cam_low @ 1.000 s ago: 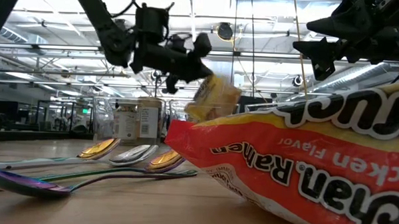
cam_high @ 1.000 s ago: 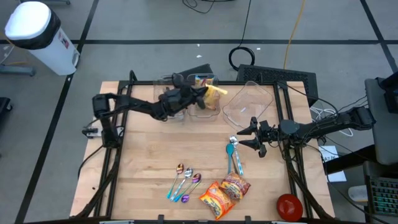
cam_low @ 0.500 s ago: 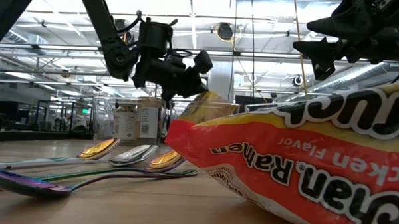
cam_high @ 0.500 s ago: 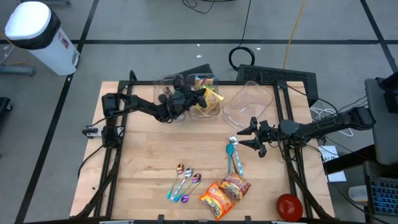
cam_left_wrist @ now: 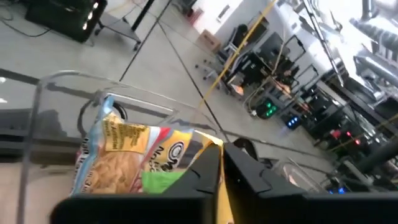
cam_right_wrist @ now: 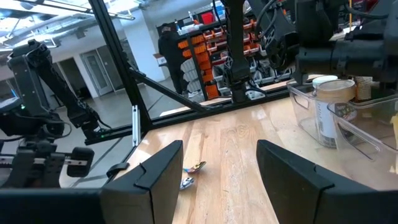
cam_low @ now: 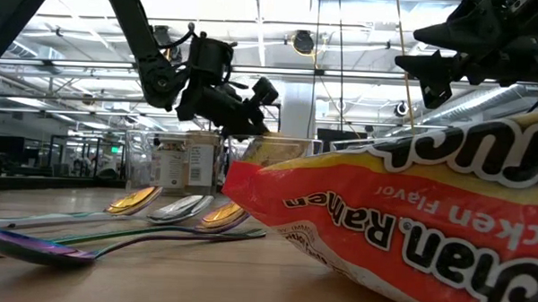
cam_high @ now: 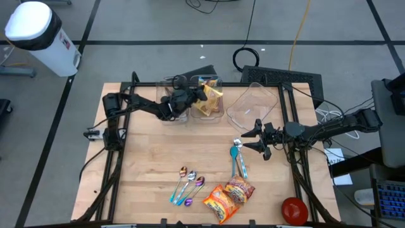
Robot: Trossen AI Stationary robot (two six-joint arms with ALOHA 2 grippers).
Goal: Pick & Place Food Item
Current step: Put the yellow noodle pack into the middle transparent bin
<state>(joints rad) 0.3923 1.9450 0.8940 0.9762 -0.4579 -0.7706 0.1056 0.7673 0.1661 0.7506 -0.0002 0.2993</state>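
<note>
Fingers of the left gripper (cam_high: 197, 96) pinch the noodle packet (cam_high: 210, 100), its long axis tilted inside the clear bin (cam_high: 219, 109).

Yellow noodle packet (cam_left_wrist: 134, 155) inside clear bin (cam_left_wrist: 46, 118), jaws nearly together

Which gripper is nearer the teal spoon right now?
Right. The right gripper hovers just beside the teal spoon, open and empty. The left gripper is far off at the clear bin along the table's far edge, with a yellow noodle packet.
</note>
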